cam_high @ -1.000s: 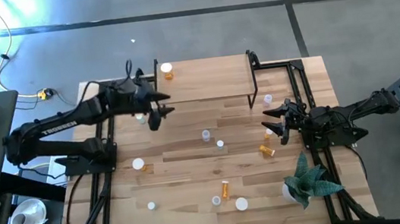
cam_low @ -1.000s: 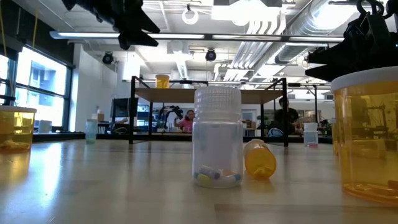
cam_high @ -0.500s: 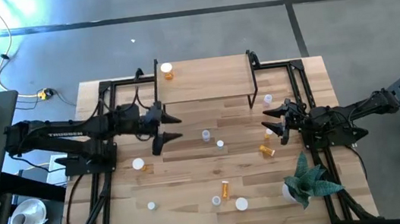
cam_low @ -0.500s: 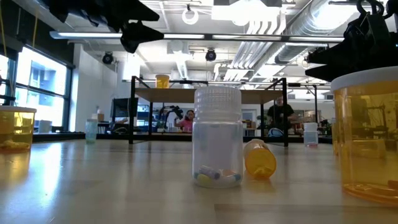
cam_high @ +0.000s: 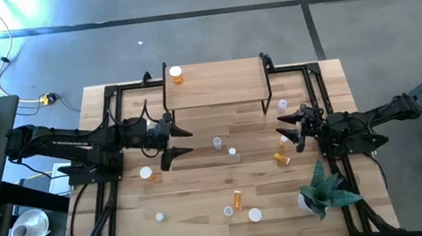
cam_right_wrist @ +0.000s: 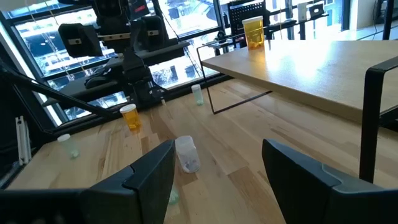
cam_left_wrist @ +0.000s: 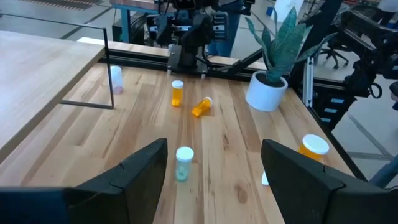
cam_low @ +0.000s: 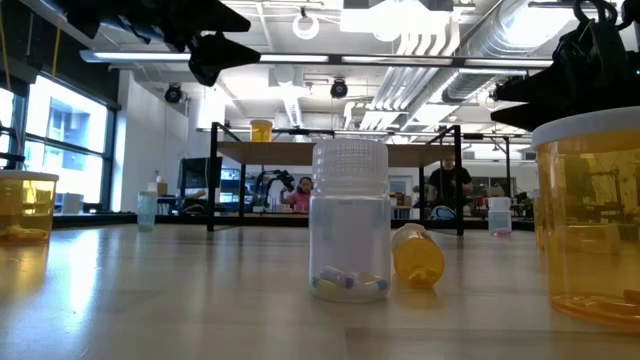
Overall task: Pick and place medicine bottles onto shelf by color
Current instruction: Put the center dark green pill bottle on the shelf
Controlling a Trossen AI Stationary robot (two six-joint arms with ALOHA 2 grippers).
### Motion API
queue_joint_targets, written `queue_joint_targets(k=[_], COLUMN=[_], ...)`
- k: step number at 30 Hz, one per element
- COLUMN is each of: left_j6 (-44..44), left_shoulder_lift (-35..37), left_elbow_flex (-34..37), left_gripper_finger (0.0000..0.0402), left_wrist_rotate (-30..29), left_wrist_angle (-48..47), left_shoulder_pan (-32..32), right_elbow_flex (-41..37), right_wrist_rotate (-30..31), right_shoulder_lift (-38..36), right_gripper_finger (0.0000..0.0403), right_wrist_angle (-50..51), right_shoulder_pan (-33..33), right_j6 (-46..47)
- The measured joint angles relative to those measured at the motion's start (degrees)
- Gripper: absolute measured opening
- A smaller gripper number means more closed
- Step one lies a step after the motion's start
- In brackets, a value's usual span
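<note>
The left gripper (cam_high: pixel 179 142) hangs above the table (cam_high: pixel 203 183) in front of the shelf (cam_high: pixel 215 83), its two fingers spread apart with nothing between them. Just ahead of its fingertips, a little farther toward the table's middle, stands a clear medicine bottle (cam_high: pixel 217 143) with a white cap; in the left wrist view a small teal-tinted vial (cam_left_wrist: pixel 183 163) shows upright between the two dark fingers (cam_left_wrist: pixel 140 171), apart from both. Behind and to the near side of this gripper, a white-capped bottle (cam_high: pixel 146 173) stands on the tabletop.

The right gripper (cam_high: pixel 289 128) hovers near the shelf's right legs, its fingers released and empty as well. Just below its tips an orange bottle (cam_high: pixel 281 158) lies on its side on the wood. Between the two grippers, a small white-capped vial (cam_high: pixel 233 152) stands beside the clear bottle.

On the shelf, at its back left corner, well beyond the left gripper, stands one orange bottle (cam_high: pixel 177 75) with a white cap. Further bottles sit toward the table's near edge: another orange one (cam_high: pixel 238 199) on its side, with white caps close by. A green spiky plant (cam_high: pixel 326 191) in a white pot stands near the right arm's base.
</note>
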State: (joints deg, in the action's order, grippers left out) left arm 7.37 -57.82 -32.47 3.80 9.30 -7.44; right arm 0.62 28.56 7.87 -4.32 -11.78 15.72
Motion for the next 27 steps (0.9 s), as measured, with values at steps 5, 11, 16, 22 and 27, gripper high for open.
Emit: queue_joint_targets(k=[5, 11, 16, 22, 27], left_j6=[0.0, 0.0, 0.0, 0.0, 0.0], left_shoulder_lift=[0.0, 0.0, 0.0, 0.0, 0.0], left_elbow_flex=[0.0, 0.0, 0.0, 0.0, -0.1], left_gripper_finger=[0.025, 0.025, 0.025, 0.025, 0.025], left_wrist_rotate=[0.0, 0.0, 0.0, 0.0, 0.0], left_wrist_angle=[0.0, 0.0, 0.0, 0.0, 0.0], left_shoulder_pan=[0.0, 0.0, 0.0, 0.0, 0.0], right_elbow_flex=[0.0, 0.0, 0.0, 0.0, 0.0], right_wrist_rotate=[1.5, 0.6, -0.9, -1.2, -6.8], right_shoulder_lift=[0.0, 0.0, 0.0, 0.0, 0.7], right_gripper_finger=[0.0232, 0.0232, 0.0232, 0.0232, 0.0232], right_wrist_angle=[-0.1, -0.2, -1.1, -9.1, -17.7], right_shoulder_pan=[0.0, 0.0, 0.0, 0.0, 0.0], right_j6=[-1.2, -0.5, 1.5, 2.5, 0.5])
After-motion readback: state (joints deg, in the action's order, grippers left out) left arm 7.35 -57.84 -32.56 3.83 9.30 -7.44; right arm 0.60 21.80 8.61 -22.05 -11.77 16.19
